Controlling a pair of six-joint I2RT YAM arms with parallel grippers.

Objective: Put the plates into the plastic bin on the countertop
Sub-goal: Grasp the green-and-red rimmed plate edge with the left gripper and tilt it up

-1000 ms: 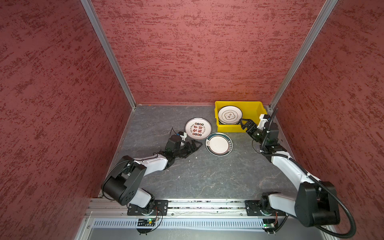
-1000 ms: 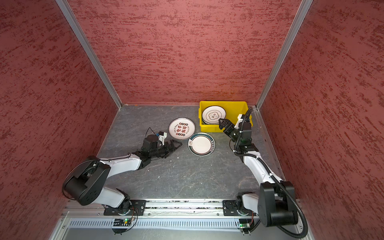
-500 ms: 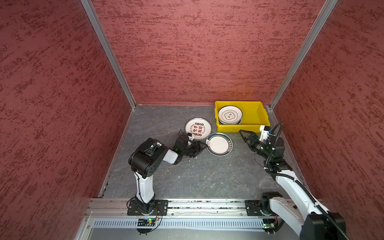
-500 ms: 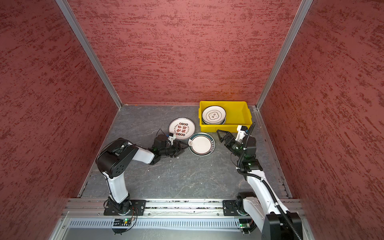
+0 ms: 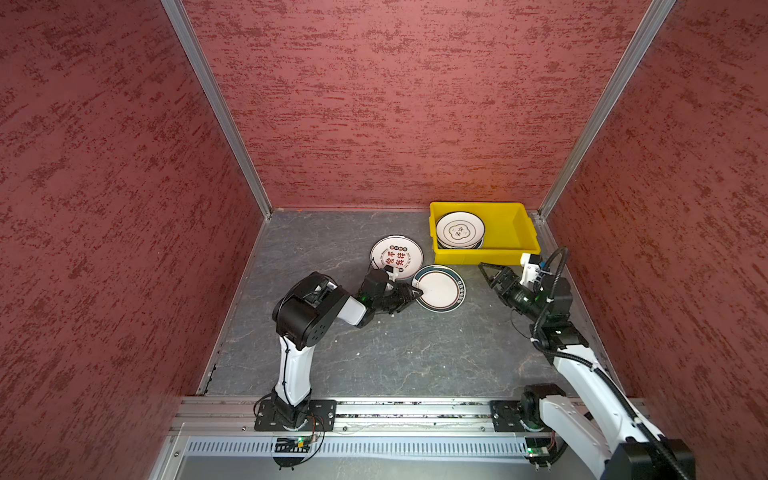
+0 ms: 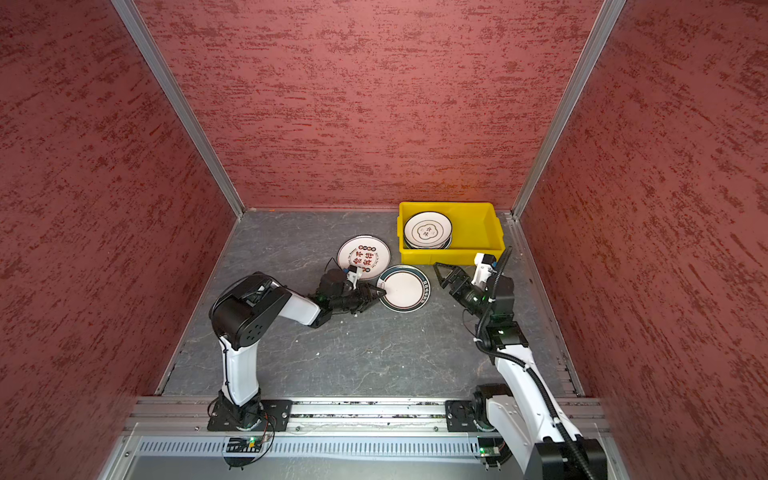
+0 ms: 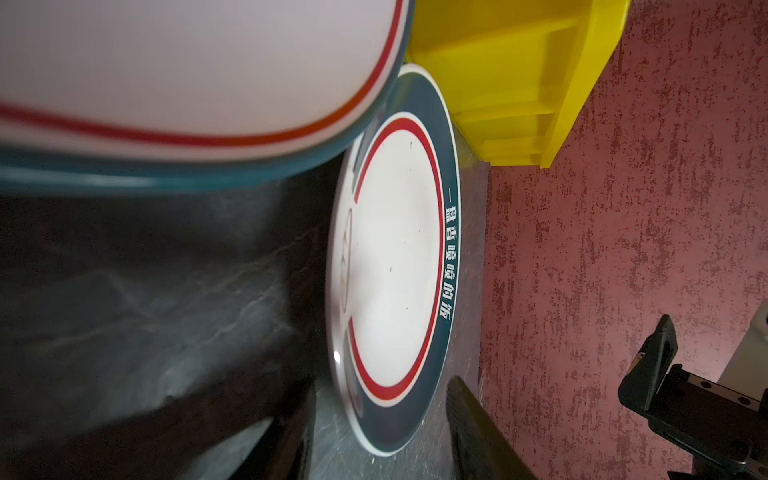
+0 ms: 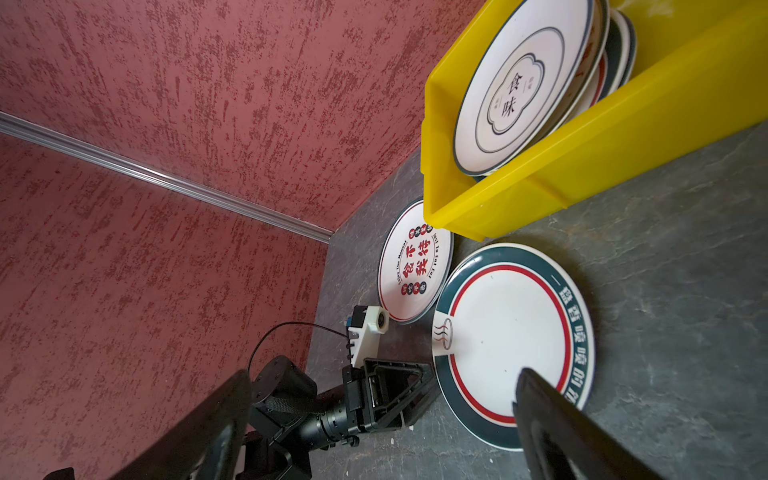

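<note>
We see the left gripper (image 5: 415, 296) lying low over the dark stone tabletop (image 5: 374, 357), turned on its side at the edge of the green-rimmed plate (image 5: 440, 289). Its jaws stand apart with that plate's rim between them, one above the rim and one down by the tabletop. In the left wrist view a sliver of grey shows on either side of the rim, so we cannot tell whether they touch it. The plate lies flat on the tabletop, reaching away from these jaws toward the right gripper (image 5: 486, 275). That one hovers just past the plate's opposite edge with its jaws spread wide and nothing between them. Just beside the left jaws lies the white plate with red and black characters (image 5: 397, 257), edge to edge with the green-rimmed one. The yellow plastic bin (image 5: 509, 226) sits close beside the right jaws, against the red textured wall (image 5: 374, 104). It holds a stack of plates (image 5: 460, 230) at the end nearer the left jaws. The top plate of the stack is white with dark rings and black characters at its middle.
</note>
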